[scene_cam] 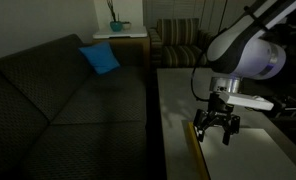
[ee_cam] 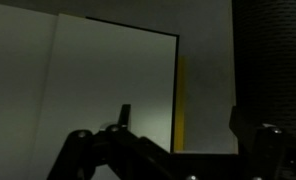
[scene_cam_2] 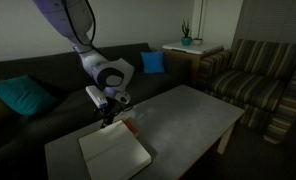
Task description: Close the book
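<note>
The book (scene_cam_2: 115, 152) lies open on the pale table (scene_cam_2: 193, 112), white pages facing up, at the end of the table closer to the camera in that exterior view. A bit of red cover shows at its far corner. In the wrist view the pages (ee_cam: 108, 80) fill most of the picture, with a yellow border (ee_cam: 180, 100) running down their right edge. The gripper (scene_cam_2: 108, 117) hangs just over the book's edge on the side of the dark sofa (scene_cam: 68, 100). Its fingers (ee_cam: 125, 116) stand spread apart with nothing between them. Whether they touch the book cannot be told. A blue cushion (scene_cam: 100, 58) lies on the sofa.
</note>
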{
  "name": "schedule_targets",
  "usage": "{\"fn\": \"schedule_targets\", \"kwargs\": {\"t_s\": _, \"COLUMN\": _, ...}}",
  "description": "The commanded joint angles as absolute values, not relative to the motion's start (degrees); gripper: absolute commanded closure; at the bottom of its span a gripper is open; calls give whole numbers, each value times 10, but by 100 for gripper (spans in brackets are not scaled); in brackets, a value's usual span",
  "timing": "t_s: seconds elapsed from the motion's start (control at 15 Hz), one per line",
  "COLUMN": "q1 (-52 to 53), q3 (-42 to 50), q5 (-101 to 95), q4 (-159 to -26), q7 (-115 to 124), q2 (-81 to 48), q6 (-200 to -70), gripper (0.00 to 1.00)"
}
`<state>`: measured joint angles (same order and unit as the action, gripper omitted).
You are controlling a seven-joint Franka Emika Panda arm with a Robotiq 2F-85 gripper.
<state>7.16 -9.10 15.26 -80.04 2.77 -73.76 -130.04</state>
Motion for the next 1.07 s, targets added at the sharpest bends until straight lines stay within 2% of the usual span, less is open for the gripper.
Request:
{"fn": "schedule_targets", "kwargs": {"t_s": 0.0, "q1": 68, "q3": -112, "q5": 149, "q4": -774, "q7": 23, "q2": -767, "q6": -1267, "gripper": 0}}
{"fn": "schedule_targets", "kwargs": {"t_s": 0.53, "q1": 65, "q3": -131, "q5": 161, "q4": -764, "q7": 29, "q2": -812, "q6": -1252, "gripper": 0}}
{"fn": "schedule_targets", "kwargs": {"t_s": 0.93, "q1": 69, "q3": -159, "q5": 164, "q4": -707, "q7": 19, "q2": -867, "q6": -1212, "gripper": 0}}
{"fn": "schedule_targets", "kwargs": {"t_s": 1.0, "q1": 68, "q3": -159, "q5": 176, "q4": -745, "q7": 12, "q2": -841, "q6": -1217, "gripper": 0}}
